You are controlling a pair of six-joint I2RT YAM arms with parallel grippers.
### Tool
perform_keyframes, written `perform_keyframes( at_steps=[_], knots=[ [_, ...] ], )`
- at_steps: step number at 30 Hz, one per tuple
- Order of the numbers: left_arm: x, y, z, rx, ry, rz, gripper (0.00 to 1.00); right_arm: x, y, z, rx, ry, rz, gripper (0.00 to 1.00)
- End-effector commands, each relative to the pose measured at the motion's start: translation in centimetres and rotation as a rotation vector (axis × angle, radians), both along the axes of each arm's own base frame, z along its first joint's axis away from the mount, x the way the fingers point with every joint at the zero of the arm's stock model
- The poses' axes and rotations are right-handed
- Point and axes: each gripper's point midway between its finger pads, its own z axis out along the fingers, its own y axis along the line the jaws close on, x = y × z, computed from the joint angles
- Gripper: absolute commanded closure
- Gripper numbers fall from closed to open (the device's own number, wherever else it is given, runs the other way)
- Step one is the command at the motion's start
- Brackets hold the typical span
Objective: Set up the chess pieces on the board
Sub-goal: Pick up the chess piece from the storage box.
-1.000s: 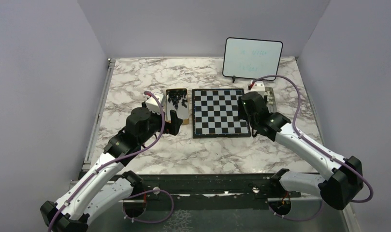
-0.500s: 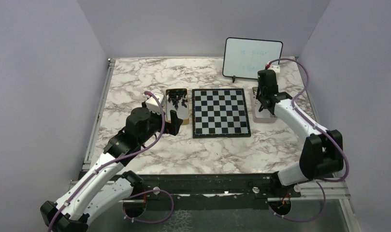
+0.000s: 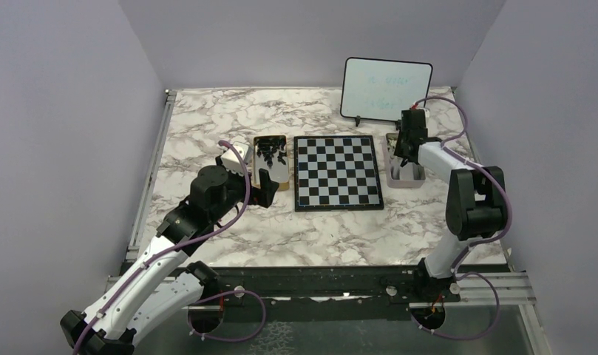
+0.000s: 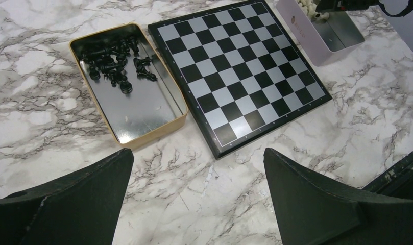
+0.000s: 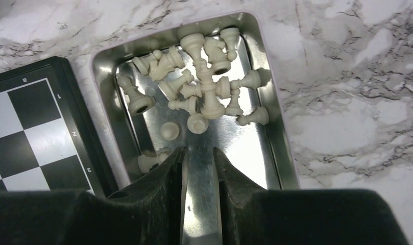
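Observation:
The board (image 3: 338, 171) lies flat at the table's centre with no pieces on it; it also shows in the left wrist view (image 4: 240, 71) and its corner in the right wrist view (image 5: 25, 127). Several cream-white chess pieces (image 5: 204, 87) lie jumbled in a pale metal tray (image 5: 283, 148) right of the board. My right gripper (image 5: 200, 150) hangs just above that tray's floor, jaws a narrow gap apart with nothing between them. Black pieces (image 4: 115, 64) lie in a gold-rimmed tray (image 4: 148, 138) left of the board. My left gripper (image 4: 198, 153) is wide open and empty above the marble.
An upright whiteboard (image 3: 386, 89) stands at the back right, behind the pale tray (image 3: 404, 181). The gold-rimmed tray (image 3: 272, 185) sits close to my left gripper (image 3: 266, 186). Grey walls close in the marble table on three sides.
My right arm swung from the board's right edge back and right to the pale tray, then came down over the cream pieces. The left arm has hardly moved.

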Motion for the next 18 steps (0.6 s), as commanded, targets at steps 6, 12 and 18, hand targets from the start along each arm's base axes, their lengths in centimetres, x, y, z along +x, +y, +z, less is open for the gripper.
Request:
perform_keyframes(
  at_steps=[6, 12, 18],
  knots=[
    [-0.1, -0.2, -0.4, 0.005, 0.0, -0.022, 0.01, 3.7, 0.2, 0.6, 0.061, -0.067, 0.018, 0.7],
    [0.0, -0.2, -0.5, 0.009, 0.002, -0.02, 0.01, 3.8, -0.9, 0.2, 0.022, -0.048, -0.001, 0.7],
    [0.0, -0.2, -0.4, 0.008, -0.002, -0.019, 0.01, 3.7, -0.7, -0.8, 0.042, -0.023, 0.004, 0.7]
  ],
)
